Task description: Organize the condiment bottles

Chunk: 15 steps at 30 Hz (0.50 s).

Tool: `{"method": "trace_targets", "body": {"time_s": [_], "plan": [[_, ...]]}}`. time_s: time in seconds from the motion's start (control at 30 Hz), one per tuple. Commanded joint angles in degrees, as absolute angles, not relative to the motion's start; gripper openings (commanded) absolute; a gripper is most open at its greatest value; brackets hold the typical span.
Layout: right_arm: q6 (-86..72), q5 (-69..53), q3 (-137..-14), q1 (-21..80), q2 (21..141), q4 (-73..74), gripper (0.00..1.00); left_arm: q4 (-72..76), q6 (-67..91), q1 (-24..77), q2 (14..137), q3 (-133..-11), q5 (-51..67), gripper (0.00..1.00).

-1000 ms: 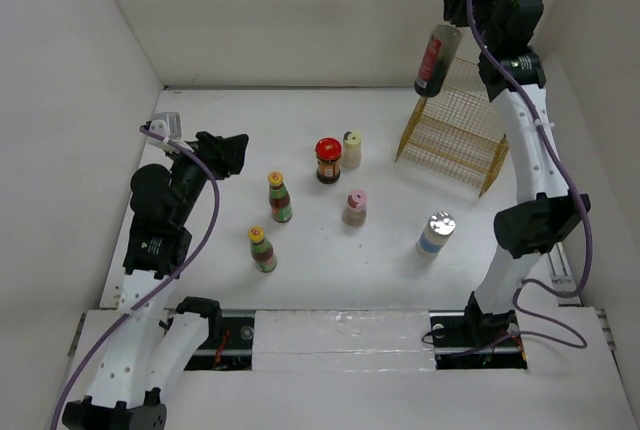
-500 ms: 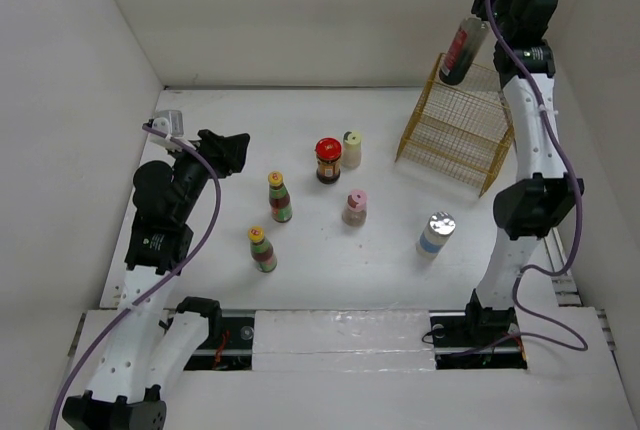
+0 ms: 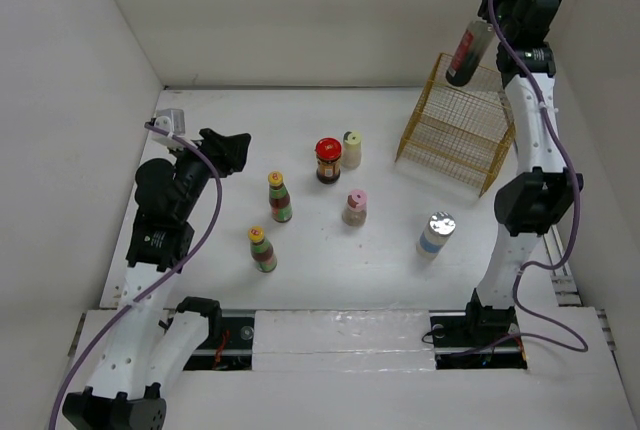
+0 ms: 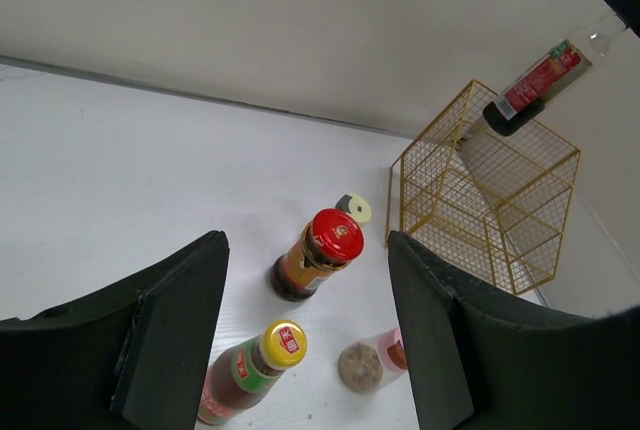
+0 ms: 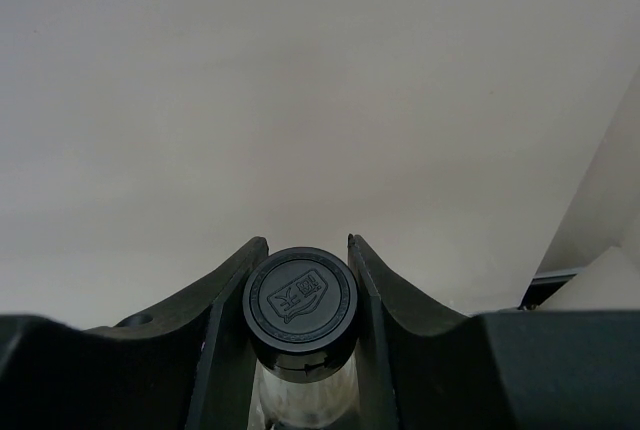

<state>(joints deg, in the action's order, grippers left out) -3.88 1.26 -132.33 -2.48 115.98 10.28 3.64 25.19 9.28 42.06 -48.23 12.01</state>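
Tabletop (image 3: 330,260) white, walls (image 3: 300,20) white; L pincer (image 3: 232,153) wide, R pincer (image 5: 302,260) grips dark bottle (image 3: 466,52) up near wire basket (image 3: 455,135).

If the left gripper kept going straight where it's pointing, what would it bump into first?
Probably the red-lidded jar. The left gripper is open and aims about at it, though depth is hard to judge.

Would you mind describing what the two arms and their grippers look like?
The left arm and right arm each have white tubular links joined by bulky black joint housings, with a purple cable looping loosely alongside. The left gripper and right gripper are matte black with broad, curved fingers, and a small pale camera box sits at each wrist.
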Motion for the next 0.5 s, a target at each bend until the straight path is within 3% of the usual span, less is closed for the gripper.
{"method": "trace_targets", "body": {"time_s": [0.0, 0.47], "plan": [[-3.8, 1.9, -131.4, -1.3, 113.7, -3.2, 0.0, 6.1, 25.0, 9.3, 42.3, -49.0, 12.3, 0.61], [-1.2, 6.5, -109.5, 2.5, 110.2, -12.9, 0.0, 5.5, 25.0, 9.3, 41.2, -49.0, 11.8, 0.61]]}}
